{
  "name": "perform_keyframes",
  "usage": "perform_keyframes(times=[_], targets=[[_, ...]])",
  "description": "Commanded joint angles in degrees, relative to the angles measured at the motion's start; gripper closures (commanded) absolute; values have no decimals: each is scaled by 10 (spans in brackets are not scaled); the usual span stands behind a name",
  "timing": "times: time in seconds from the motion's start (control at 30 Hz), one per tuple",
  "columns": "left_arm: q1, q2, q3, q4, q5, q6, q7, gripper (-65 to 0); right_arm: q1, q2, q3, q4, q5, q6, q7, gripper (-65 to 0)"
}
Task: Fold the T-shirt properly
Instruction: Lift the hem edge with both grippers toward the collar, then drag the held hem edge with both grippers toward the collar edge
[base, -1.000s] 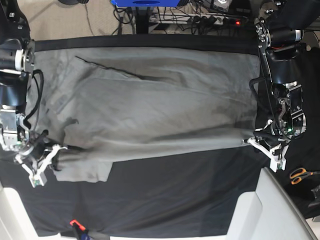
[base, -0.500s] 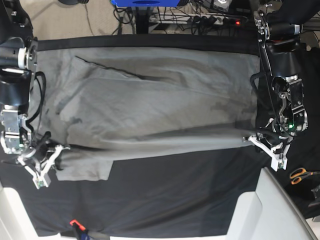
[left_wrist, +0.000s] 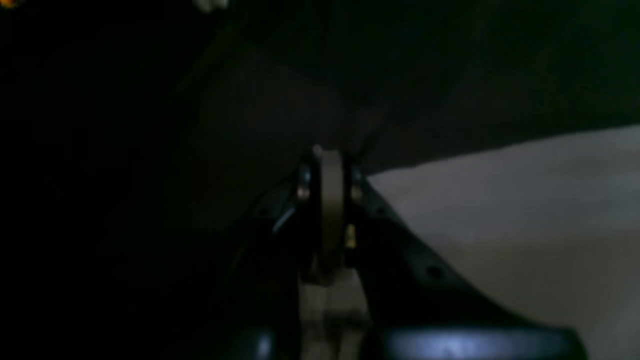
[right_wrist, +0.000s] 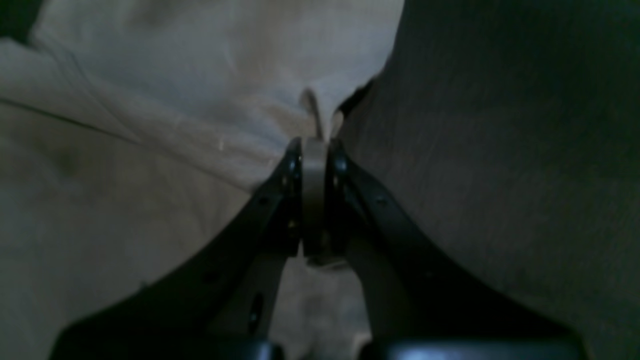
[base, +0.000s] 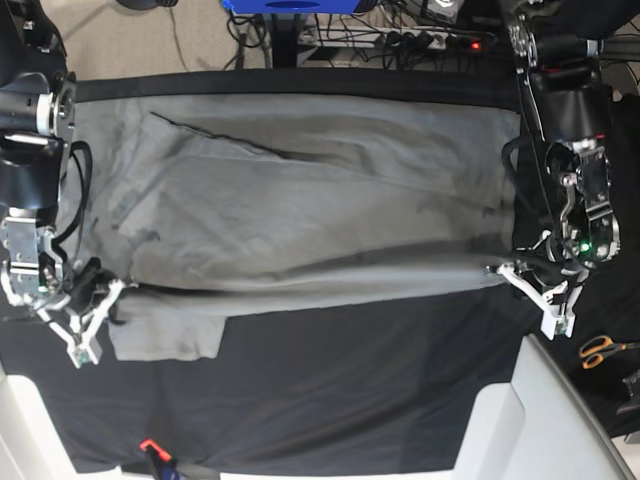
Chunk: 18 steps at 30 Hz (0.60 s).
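The T-shirt (base: 300, 200) lies spread across the black cloth (base: 350, 390), its near edge raised between both arms. The right gripper (right_wrist: 315, 145) pinches a fold of shirt fabric. The left gripper (left_wrist: 327, 160) is pressed together, apparently on the shirt's edge; that view is dark.

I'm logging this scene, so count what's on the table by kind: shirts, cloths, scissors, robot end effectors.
T-shirt: 1
Black cloth: 1
Orange-handled scissors: 1
End effectors: 2, left end effector, right end effector
Total: 5
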Motion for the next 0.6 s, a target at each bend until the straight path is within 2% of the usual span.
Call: perform_keyframes(times=[0.0, 0.1, 0.27, 0.57], targets=[[2, -9, -2, 22, -2, 1, 2, 0, 10, 8, 2, 22, 7, 1, 6, -2], [26, -10, -1, 53, -2, 1, 27, 0, -16, 8, 2, 68, 8, 1, -22, 0], [62, -10, -1, 86, 3, 1, 47, 0, -50, 7, 3, 150, 8, 1, -115, 0], [99, -16, -1, 102, 3, 0, 47, 0, -101, 7, 5, 204, 9, 1, -177, 0]])
